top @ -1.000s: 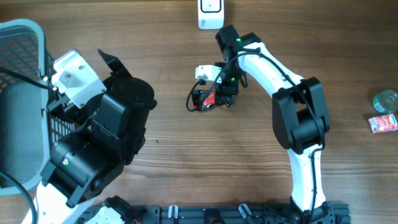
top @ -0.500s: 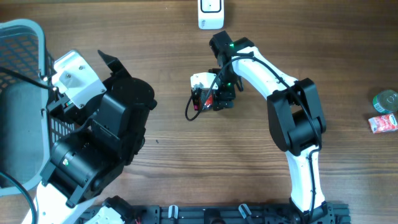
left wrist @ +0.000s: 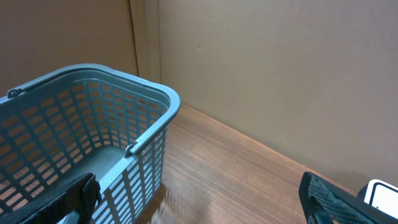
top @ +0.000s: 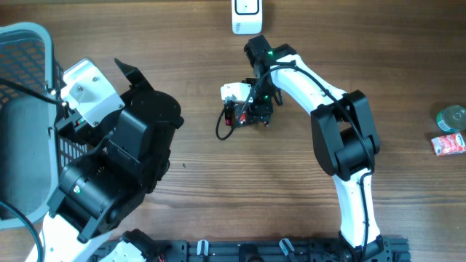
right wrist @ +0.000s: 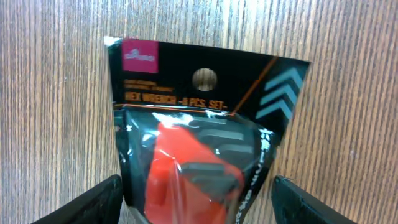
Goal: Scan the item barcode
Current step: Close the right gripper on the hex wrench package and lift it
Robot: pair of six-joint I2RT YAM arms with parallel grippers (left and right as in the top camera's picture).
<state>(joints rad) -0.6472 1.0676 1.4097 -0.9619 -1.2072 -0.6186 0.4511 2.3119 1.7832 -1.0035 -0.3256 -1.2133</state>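
Observation:
The item is a black and red hex wrench set in a clear-fronted pack [right wrist: 199,137], lying flat on the wooden table with its hang-hole card end pointing away from the wrist. My right gripper [right wrist: 198,202] is lowered over the pack [top: 239,114] and open, one finger on each side. The left finger [right wrist: 93,202] is at the pack's edge, and a thin gap shows before the right finger [right wrist: 311,202]. A white scanner [top: 247,16] stands at the table's far edge. My left gripper [left wrist: 199,202] hangs wide open beside the basket, holding nothing.
A blue mesh basket [left wrist: 93,124] stands at the far left [top: 29,44], partly under the raised left arm [top: 116,153]. A green can [top: 453,116] and a red packet [top: 448,144] lie at the right edge. The scanner's corner [left wrist: 380,193] shows in the left wrist view.
My right gripper has shifted slightly left over the pack and its fingers have drawn closer together around it. The left arm has not moved.

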